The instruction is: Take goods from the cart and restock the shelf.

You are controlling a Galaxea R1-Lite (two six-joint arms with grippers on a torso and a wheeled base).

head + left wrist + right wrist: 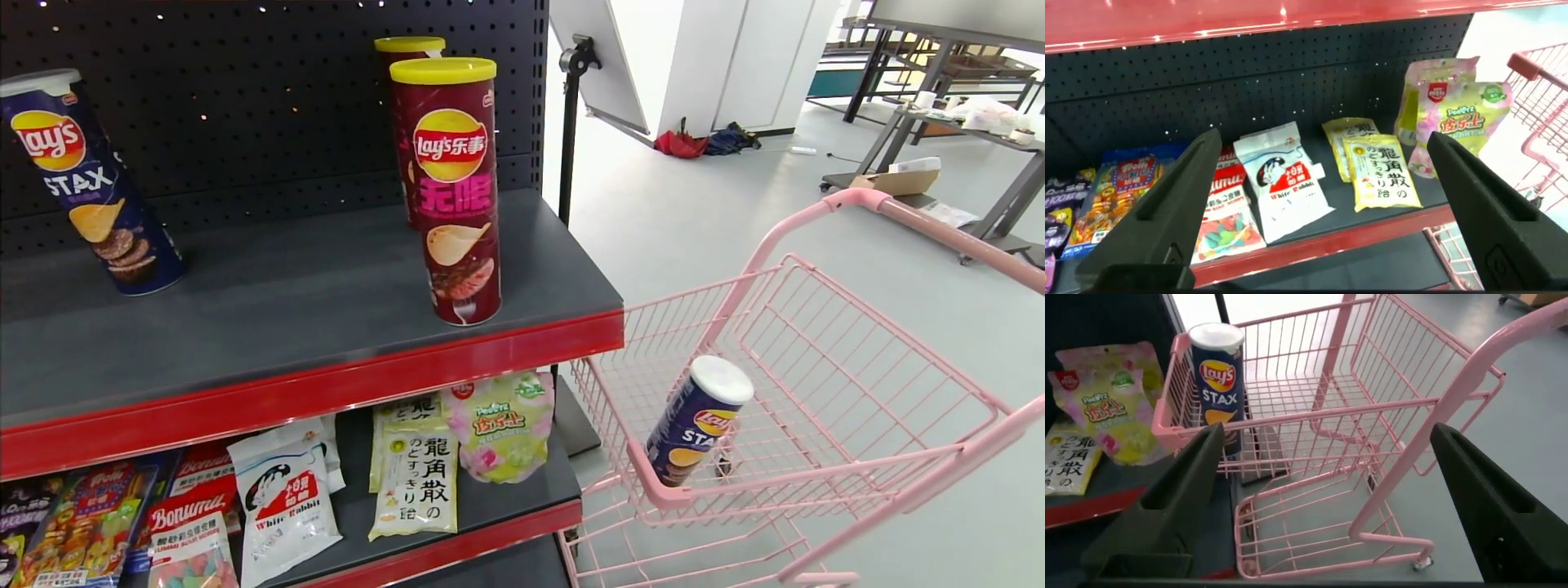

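A dark blue chip can with a white lid (696, 418) leans upright in the near left corner of the pink cart (816, 384); it also shows in the right wrist view (1217, 380). On the upper shelf (310, 294) stand a maroon chip can with a yellow lid (453, 188), a second maroon can (406, 57) behind it, and a tilted blue can (86, 180) at the far left. My right gripper (1327, 506) is open in front of the cart (1315, 400), nothing between its fingers. My left gripper (1319, 208) is open, facing the lower shelf (1315, 237).
Snack bags lie on the lower shelf: a white bag (286, 498), a yellow bag (416, 478) and a green-pink bag (504, 425). The upper shelf has bare room between the blue and maroon cans. Tables (963, 90) stand far right on the grey floor.
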